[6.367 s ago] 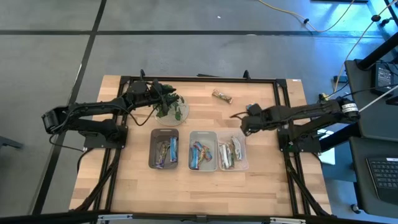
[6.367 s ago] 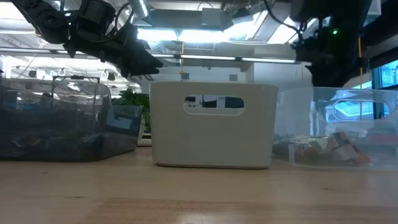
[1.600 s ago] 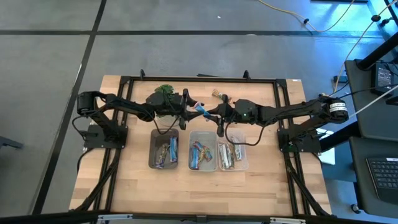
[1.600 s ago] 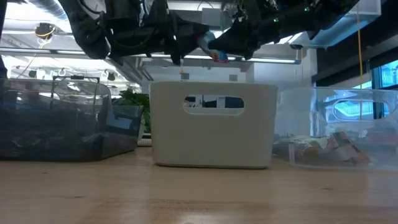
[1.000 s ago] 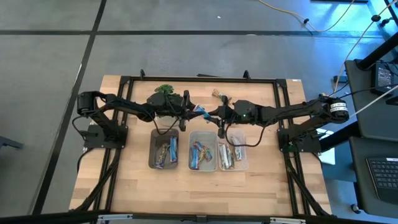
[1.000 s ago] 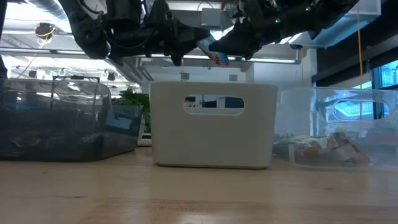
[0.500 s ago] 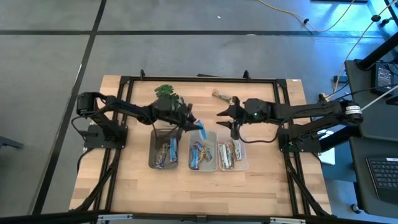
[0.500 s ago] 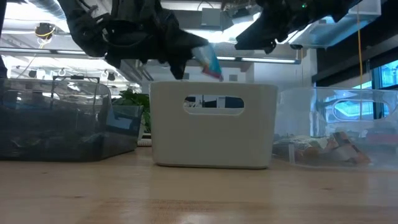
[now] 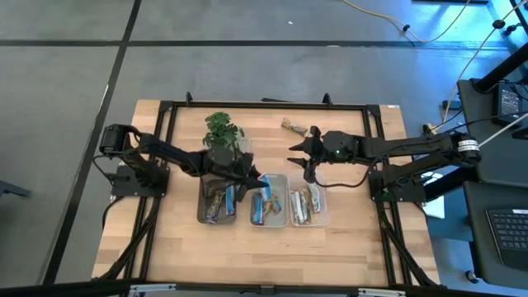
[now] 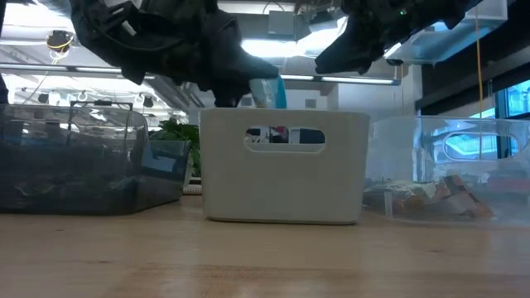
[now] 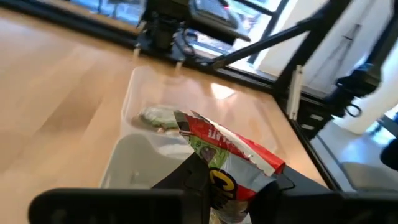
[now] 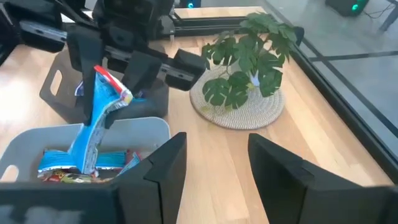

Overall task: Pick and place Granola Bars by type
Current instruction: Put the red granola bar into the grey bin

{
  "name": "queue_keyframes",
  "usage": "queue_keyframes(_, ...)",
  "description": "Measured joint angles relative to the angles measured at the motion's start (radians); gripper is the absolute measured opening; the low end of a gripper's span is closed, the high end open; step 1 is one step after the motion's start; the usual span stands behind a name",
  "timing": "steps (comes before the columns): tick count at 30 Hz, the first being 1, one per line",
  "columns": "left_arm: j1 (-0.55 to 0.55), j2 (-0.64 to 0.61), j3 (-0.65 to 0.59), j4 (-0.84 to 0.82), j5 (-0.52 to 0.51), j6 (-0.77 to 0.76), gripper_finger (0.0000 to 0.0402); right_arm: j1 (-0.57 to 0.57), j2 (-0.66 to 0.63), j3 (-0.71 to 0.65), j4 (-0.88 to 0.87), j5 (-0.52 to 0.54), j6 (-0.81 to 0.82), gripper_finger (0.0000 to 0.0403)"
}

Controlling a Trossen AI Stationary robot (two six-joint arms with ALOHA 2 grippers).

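Note:
A granola bar [image 12: 93, 127] in a blue wrapper with a red end hangs over the white middle bin [image 9: 280, 191], with my left gripper [image 9: 252, 177] shut on it. In the low view the bar [image 10: 267, 93] shows just above the bin's rim [image 10: 284, 113]. My right gripper [image 9: 295, 153] stands open and holds nothing, above the table beyond the clear bin [image 9: 320, 216]. More wrapped bars lie in the dark bin [image 9: 203, 198], the middle bin and the clear bin. One bar [image 9: 294, 126] lies on the table near the far edge. My left gripper pinches the bar's upper part, just below its red end [image 12: 109, 87], between its two fingers. The fingers [image 11: 193, 177] come nearly level from the table's left. The bar hangs slanting down below them, its lower end [image 12: 79, 163] at about the height of the bin's rim.
A leafy plant [image 9: 220, 130] on a round woven dish stands at the far side, behind the dark bin. The three bins stand side by side in the table's middle. Bare wood lies toward the near edge [image 9: 264, 260].
My right gripper has opened, let go of the blue bar and drawn back toward the table's right edge. My left gripper has carried the bar toward the near edge and the right, over the middle bin. The bar has tipped from nearly level to hanging down.

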Motion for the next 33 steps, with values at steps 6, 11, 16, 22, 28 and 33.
queue_keyframes(6, -0.028, 0.0, 0.0, -0.079, -0.083, -0.061, 0.0062, 0.0, 0.0, 0.0, -0.002, 0.0, -0.001, 0.0174)
queue_keyframes(11, -0.05, 0.0, 0.0, -0.089, -0.11, -0.089, 0.0063, 0.0, 0.0, 0.0, -0.01, 0.011, 0.0, 0.0174)
queue_keyframes(16, -0.063, 0.0, 0.0, -0.087, -0.122, -0.045, 0.0068, 0.0, 0.0, 0.0, -0.048, 0.134, 0.053, 0.0174)
queue_keyframes(22, -0.067, 0.001, 0.0, -0.09, -0.123, -0.043, 0.0064, 0.0, 0.0, 0.0, -0.107, 0.226, 0.083, 0.0174)
queue_keyframes(28, -0.067, 0.001, 0.0, -0.115, -0.123, -0.043, 0.0068, 0.0, 0.001, 0.0, -0.11, 0.225, 0.082, 0.0174)
queue_keyframes(33, -0.07, 0.001, 0.0, -0.159, -0.123, -0.079, 0.0077, 0.0, 0.001, 0.0, -0.11, 0.226, 0.082, 0.0174)
